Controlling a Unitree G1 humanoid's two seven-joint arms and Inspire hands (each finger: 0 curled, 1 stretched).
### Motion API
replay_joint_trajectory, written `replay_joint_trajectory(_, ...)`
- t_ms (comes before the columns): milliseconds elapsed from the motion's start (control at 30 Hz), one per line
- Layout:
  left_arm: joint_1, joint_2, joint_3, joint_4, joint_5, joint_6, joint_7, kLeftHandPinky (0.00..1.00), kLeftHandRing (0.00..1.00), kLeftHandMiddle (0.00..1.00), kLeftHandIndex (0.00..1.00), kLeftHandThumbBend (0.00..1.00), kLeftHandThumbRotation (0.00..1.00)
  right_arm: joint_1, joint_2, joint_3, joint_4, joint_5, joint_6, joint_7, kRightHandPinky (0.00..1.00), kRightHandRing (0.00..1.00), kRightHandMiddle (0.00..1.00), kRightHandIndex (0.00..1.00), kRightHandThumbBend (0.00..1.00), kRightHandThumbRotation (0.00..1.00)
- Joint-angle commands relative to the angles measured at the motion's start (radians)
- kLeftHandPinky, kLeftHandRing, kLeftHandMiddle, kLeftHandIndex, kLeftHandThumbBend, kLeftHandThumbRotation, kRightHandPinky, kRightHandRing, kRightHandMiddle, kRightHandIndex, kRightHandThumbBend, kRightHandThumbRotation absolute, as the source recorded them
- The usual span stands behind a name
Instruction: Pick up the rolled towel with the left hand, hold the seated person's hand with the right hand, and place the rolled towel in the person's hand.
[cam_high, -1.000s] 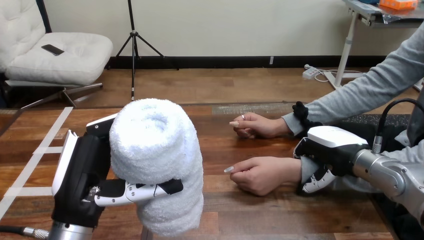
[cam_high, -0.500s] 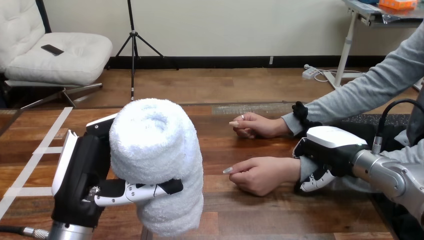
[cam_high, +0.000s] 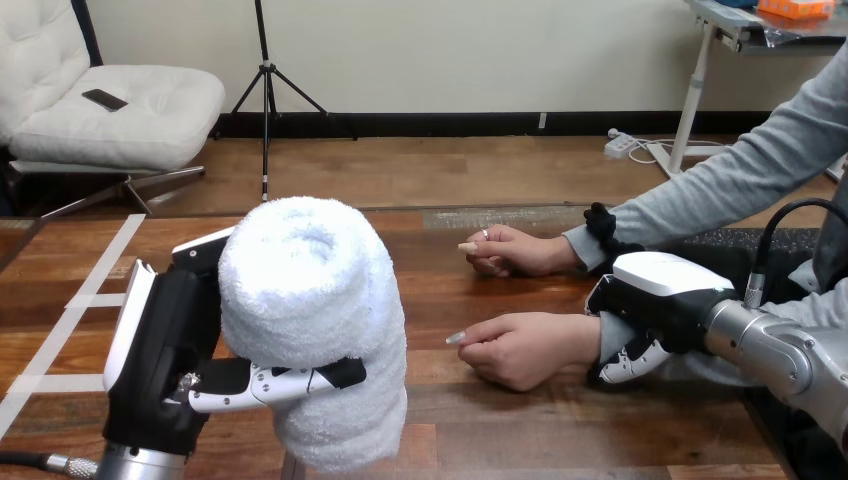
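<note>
A white rolled towel (cam_high: 312, 300) stands upright above the table's near left, held in my left hand (cam_high: 165, 350), whose thumb and fingers curl round its lower half. The person's nearer hand (cam_high: 520, 348) rests loosely curled on the wooden table (cam_high: 500, 430) at centre right, palm down. My right hand (cam_high: 660, 295) lies over that hand's wrist at the grey sleeve cuff, with its fingers (cam_high: 632, 364) curled down round the near side. Roughly a hand's width of table separates the towel from the person's fingertips.
The person's other hand (cam_high: 515, 250) lies farther back on the table, fingers pointing left. White tape strips (cam_high: 75, 310) mark the table's left part. The person's grey-sleeved arms come in from the right edge.
</note>
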Motion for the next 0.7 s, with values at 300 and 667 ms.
replay_joint_trajectory(300,-0.053,0.006,0.011,-0.046,-0.018,-0.030,0.004,0.20,0.26,0.32,0.35,0.63,0.00,-0.039,0.006,-0.027,-0.008,0.025,-0.010,-0.046,0.26,0.30,0.36,0.36,0.58,0.16)
replay_joint_trajectory(667,-0.056,0.008,0.014,-0.041,-0.017,-0.035,0.002,0.20,0.26,0.32,0.35,0.63,0.00,-0.036,0.008,-0.028,-0.004,0.026,-0.017,-0.073,0.23,0.27,0.33,0.33,0.60,0.15)
